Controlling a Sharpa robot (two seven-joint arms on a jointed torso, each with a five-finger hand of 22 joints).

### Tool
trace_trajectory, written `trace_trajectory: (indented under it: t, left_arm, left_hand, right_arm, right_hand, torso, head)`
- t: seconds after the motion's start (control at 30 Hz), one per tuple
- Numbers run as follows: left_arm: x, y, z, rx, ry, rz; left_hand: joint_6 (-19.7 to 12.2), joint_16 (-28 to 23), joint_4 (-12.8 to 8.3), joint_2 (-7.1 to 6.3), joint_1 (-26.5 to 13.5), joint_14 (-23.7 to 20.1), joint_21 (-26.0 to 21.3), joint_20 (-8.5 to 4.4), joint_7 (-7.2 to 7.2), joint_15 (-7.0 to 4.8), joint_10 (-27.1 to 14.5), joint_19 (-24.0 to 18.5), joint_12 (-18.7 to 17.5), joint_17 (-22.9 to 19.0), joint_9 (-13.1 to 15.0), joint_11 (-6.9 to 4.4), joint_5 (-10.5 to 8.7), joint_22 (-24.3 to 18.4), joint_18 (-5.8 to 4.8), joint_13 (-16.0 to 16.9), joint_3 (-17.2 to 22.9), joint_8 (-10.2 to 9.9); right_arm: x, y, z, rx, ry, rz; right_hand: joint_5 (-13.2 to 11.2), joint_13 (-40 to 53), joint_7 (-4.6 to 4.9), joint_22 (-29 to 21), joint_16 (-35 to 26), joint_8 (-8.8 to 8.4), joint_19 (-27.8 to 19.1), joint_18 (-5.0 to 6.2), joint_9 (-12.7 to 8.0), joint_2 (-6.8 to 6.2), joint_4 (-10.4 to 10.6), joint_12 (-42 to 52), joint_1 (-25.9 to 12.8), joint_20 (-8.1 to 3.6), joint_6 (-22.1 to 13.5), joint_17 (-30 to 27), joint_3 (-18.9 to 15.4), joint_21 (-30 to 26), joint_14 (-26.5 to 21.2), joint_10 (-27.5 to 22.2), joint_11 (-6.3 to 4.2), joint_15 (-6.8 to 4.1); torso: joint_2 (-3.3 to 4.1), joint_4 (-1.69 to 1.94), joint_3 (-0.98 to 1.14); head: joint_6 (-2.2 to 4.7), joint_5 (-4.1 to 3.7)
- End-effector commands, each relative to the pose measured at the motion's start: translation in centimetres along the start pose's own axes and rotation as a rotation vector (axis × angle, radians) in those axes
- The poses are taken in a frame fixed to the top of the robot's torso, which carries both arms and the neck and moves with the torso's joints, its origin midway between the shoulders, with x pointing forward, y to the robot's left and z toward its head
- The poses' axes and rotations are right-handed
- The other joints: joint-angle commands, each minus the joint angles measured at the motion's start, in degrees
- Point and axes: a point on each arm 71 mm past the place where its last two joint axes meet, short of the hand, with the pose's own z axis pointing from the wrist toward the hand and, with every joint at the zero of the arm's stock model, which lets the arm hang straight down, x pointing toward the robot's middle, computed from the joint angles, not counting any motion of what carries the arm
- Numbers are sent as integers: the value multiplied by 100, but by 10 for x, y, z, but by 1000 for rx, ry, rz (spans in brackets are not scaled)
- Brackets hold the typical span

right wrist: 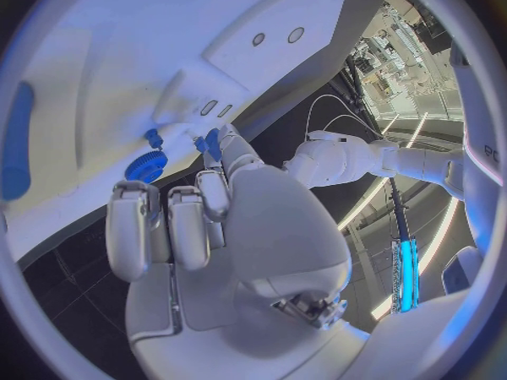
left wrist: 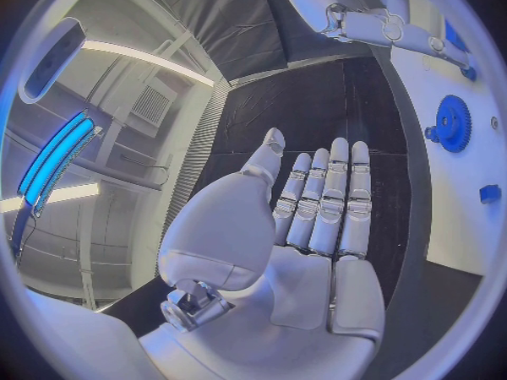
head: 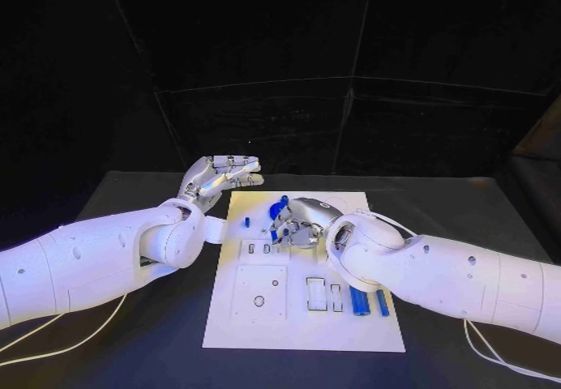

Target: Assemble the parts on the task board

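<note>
Right hand (head: 298, 220) pinches a small blue part (right wrist: 211, 142) over the task board (head: 351, 328); left hand (head: 220, 180) open, idle; lower it straight, seat before releasing.

Partly hidden behind the right hand (head: 301, 220): a blue part (head: 280, 212) on the task board (head: 351, 336). Too small to identify: slots near the board's middle. Cut off at the circle's rim: a blue piece (right wrist: 15, 139).
</note>
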Motion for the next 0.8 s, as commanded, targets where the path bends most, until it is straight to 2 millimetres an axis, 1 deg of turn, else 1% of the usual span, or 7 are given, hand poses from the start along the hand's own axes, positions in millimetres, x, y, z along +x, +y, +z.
trace_trajectory:
  t: [0.03,0.1,0.17,0.23,0.33,0.63,0.8]
  left_arm:
    - [1,-1,1,7,7,-15]
    - [0,-1,1,7,6,-14]
    - [0,-1,1,7,5,-14]
    - [0,-1,1,7,5,-14]
    - [0,-1,1,6,5,-14]
    - [0,-1,2,5,6,-14]
    - [0,0,2,5,6,-14]
  left_hand:
    - [29,-32,-34,5,-55,32,-17,6,21,24,21,43,-40,-8,-6,3,22,-5,70,-6,-12,-37]
    - [29,-32,-34,5,-55,32,-17,6,21,24,21,43,-40,-8,-6,3,22,-5,70,-6,-12,-37]
    - [29,-32,-34,5,-55,32,-17,6,21,24,21,43,-40,-8,-6,3,22,-5,70,-6,-12,-37]
    - [29,-32,-34,5,-55,32,-17,6,21,24,21,43,-40,-8,-6,3,22,-5,70,-6,-12,-37]
    - [38,-35,-41,12,-56,37,-20,6,16,22,32,46,-41,-9,-4,-1,22,-8,71,-4,-7,-39]
    - [38,-35,-41,12,-56,37,-20,6,16,22,32,46,-41,-9,-4,-1,22,-8,71,-4,-7,-39]
    - [38,-35,-41,12,-56,37,-20,6,16,22,32,46,-41,-9,-4,-1,22,-8,71,-4,-7,-39]
  right_arm:
    - [5,0,1,10,24,-57]
    - [9,1,3,10,27,-60]
    - [11,2,4,10,26,-64]
    - [13,2,5,12,25,-66]
    - [15,3,6,14,26,-69]
    - [18,0,8,41,50,-92]
    - [20,-1,8,47,63,-105]
  right_hand:
    - [22,-106,-77,613,-15,14,18,-44,8,-22,60,16,-57,1,106,174,108,19,351,199,-187,-37]
    - [26,-106,-75,613,-16,11,17,-44,6,-31,58,16,-63,2,102,171,112,19,351,199,-186,-36]
    - [26,-106,-75,613,-16,11,17,-44,6,-31,58,16,-63,2,102,171,112,19,351,199,-186,-36]
    - [34,-105,-72,610,-19,5,15,-44,3,-50,55,15,-77,3,98,166,121,17,350,199,-183,-34]
    - [34,-105,-72,610,-19,5,15,-44,3,-50,55,15,-77,3,98,166,121,17,350,199,-183,-34]
    - [36,-123,-61,591,-27,-10,1,-39,-5,-96,61,-9,-136,9,87,149,142,7,347,182,-174,-26]
    - [33,-126,-57,586,-29,-18,-3,-38,-8,-109,63,-15,-152,11,78,147,149,5,347,176,-171,-24]
  torso:
    - [-2,3,-4]
    - [-4,-6,5]
    - [-1,-10,6]
    - [2,-10,7]
    - [6,-1,7]
    - [5,-11,9]
    - [1,-10,11]
  head:
    - [-18,9]
    - [-34,27]
    - [-34,37]
    - [-39,41]
    - [-51,40]
    - [-83,56]
    - [-98,59]
